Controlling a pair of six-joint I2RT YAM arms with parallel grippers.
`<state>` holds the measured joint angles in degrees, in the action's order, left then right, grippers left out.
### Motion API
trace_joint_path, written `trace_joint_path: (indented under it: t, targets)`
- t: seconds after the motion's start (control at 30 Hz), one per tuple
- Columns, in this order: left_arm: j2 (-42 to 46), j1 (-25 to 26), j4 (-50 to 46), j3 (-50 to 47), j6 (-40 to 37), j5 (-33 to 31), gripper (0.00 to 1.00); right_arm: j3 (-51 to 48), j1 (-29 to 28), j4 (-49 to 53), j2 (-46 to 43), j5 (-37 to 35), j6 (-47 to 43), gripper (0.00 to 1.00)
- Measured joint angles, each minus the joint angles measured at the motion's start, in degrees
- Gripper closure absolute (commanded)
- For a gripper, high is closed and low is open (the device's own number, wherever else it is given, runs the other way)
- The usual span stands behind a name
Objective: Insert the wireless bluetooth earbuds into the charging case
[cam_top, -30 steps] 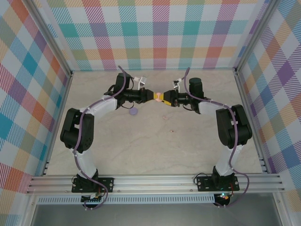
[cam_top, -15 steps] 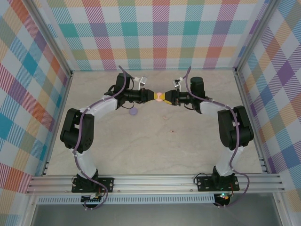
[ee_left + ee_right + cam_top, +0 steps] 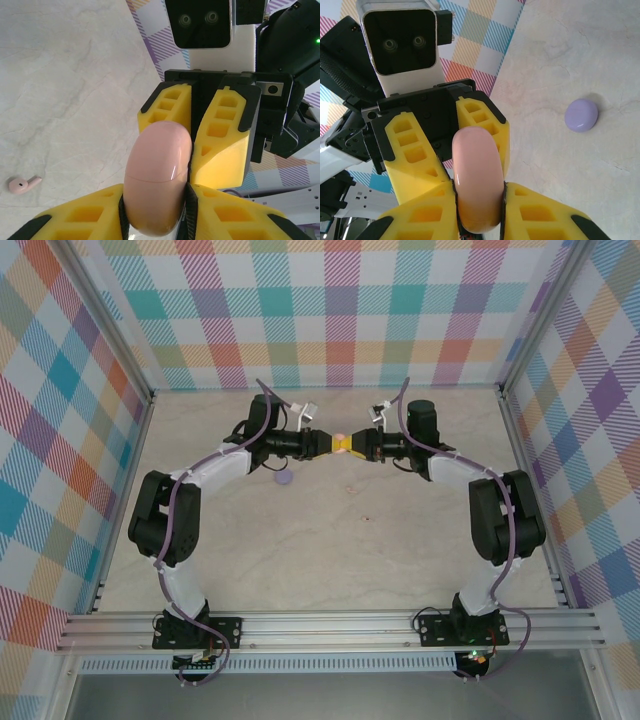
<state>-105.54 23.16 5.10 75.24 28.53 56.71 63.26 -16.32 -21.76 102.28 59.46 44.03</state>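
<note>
Earbud (image 3: 22,184) tiny, detail unclear; charging case (image 3: 476,155) clamped by right gripper (image 3: 478,192).

Top camera high behind bases (image 3: 198,628), looking down; wrist cameras (image 3: 400,45) close-up, face-to-face (share pink case (image 3: 157,175)).

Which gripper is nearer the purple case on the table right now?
Left. The left gripper is just beyond and right of the purple case; the right gripper sits farther right, the pink case between the two.
</note>
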Motion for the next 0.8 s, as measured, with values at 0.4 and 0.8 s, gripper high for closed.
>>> trace_joint_path:
  t: [0.4,0.8]
  targets:
    - [0.9,0.2,-0.4,0.0,1.1,0.9,0.87,0.2,0.0,5.7,-2.4,-0.7,-5.8,0.59]
    - [15.2,3.8,-0.5,-3.9,-11.1,-5.9,0.92,2.1,-1.4,27.0,-20.2,-14.9,-18.7,0.36]
